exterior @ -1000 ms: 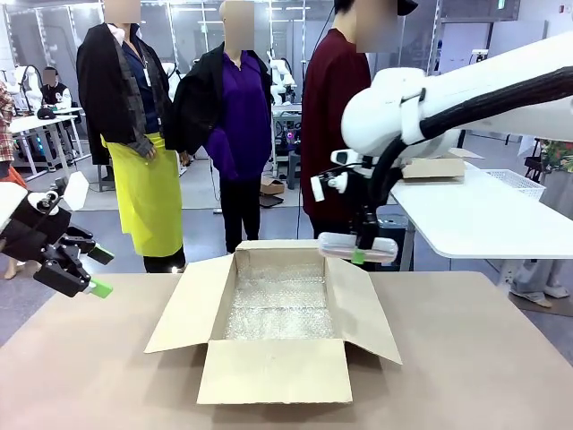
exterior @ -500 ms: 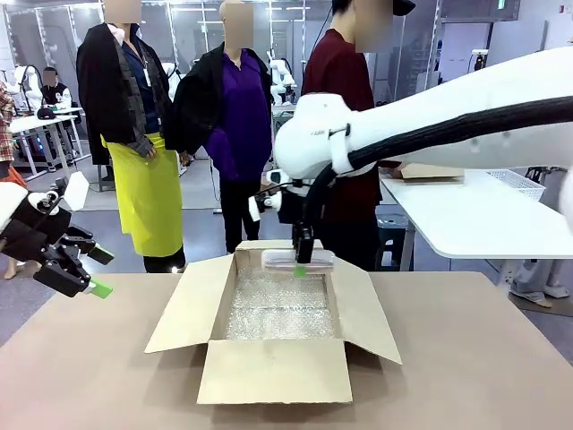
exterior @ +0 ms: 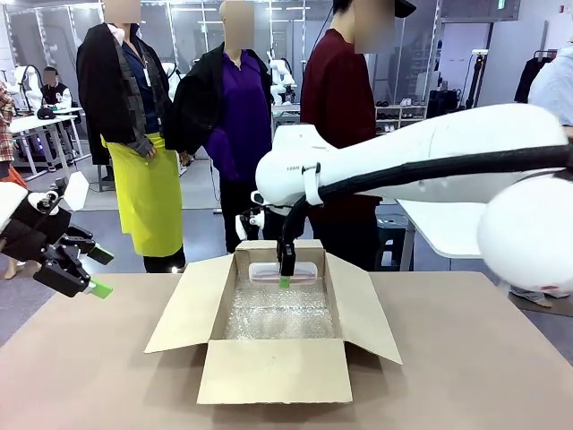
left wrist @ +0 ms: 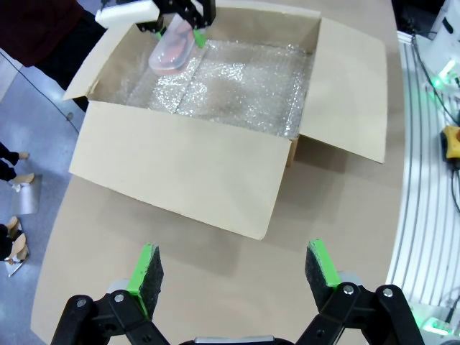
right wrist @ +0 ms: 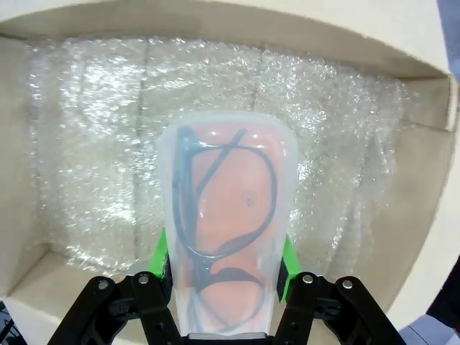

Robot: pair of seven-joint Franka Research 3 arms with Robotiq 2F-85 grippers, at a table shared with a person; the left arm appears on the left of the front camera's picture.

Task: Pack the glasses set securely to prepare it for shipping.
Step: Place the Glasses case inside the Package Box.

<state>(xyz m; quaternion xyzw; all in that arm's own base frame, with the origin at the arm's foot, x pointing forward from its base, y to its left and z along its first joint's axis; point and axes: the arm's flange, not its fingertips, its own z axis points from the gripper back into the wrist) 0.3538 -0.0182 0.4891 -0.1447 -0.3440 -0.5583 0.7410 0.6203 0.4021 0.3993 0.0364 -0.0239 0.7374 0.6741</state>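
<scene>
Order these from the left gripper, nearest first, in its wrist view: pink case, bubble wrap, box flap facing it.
1. Box flap, right before the left gripper.
2. Bubble wrap, inside the box.
3. Pink case, far end.

I see one case of the glasses set: the pink case (right wrist: 223, 201), a flat rounded rectangle with a pair of glasses visible through its clear lid. The right gripper (right wrist: 223, 262) clamps it by its long sides. It hangs roughly level over the bubble wrap (right wrist: 86, 144) at the far end of the open cardboard box (exterior: 269, 372).
</scene>
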